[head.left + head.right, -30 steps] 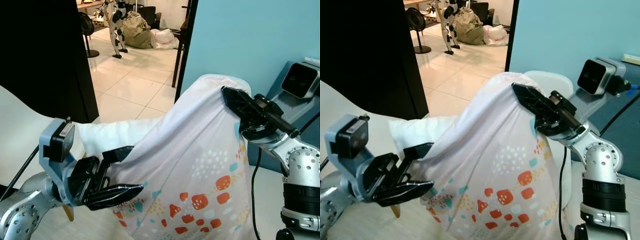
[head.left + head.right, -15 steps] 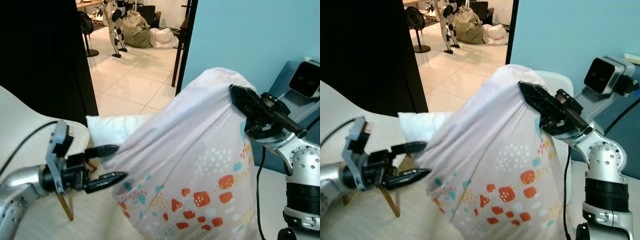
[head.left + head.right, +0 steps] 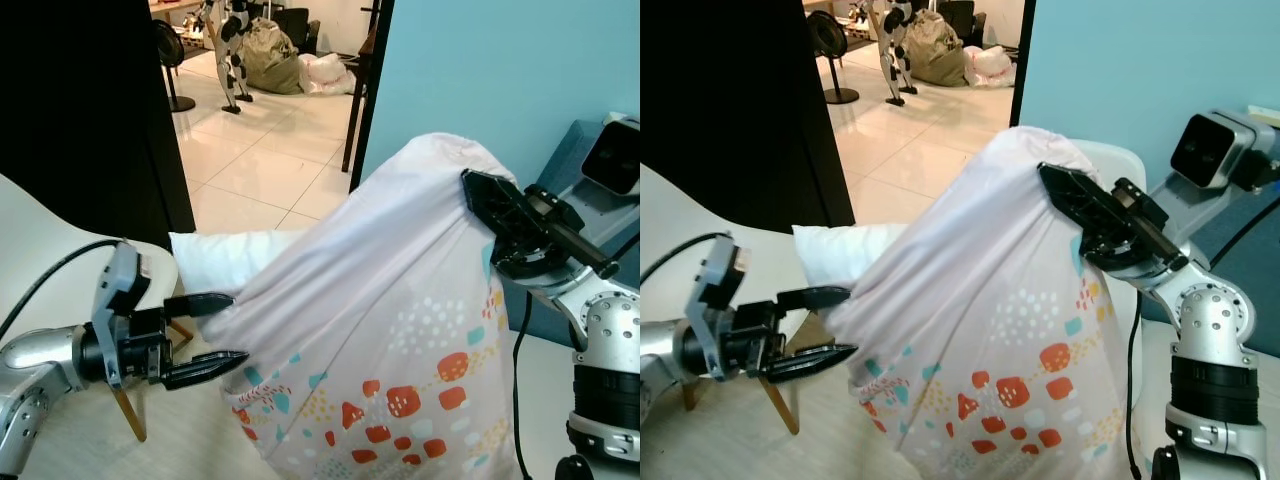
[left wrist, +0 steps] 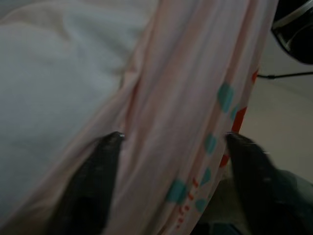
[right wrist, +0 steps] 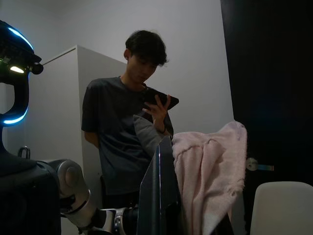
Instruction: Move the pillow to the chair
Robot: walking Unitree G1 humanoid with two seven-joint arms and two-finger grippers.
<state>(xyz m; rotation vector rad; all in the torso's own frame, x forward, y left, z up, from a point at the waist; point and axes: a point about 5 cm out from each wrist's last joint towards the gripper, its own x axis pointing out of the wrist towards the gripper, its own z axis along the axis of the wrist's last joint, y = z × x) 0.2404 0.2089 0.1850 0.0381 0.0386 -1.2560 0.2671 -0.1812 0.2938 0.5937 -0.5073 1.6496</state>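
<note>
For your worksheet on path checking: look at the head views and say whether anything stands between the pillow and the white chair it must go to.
Nothing visible does. The pillow hangs from the right gripper, which is shut on its top, with the open left gripper at its side. The white chair stands directly behind the pillow, partly hidden by it.

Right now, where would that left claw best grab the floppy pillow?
Probably the pillow's lower left edge, approached sideways from the robot's left. The right gripper pinches its top corner, so the cloth hangs in slack folds; the left gripper is open beside that edge, where a fold fits between its fingers.
</note>
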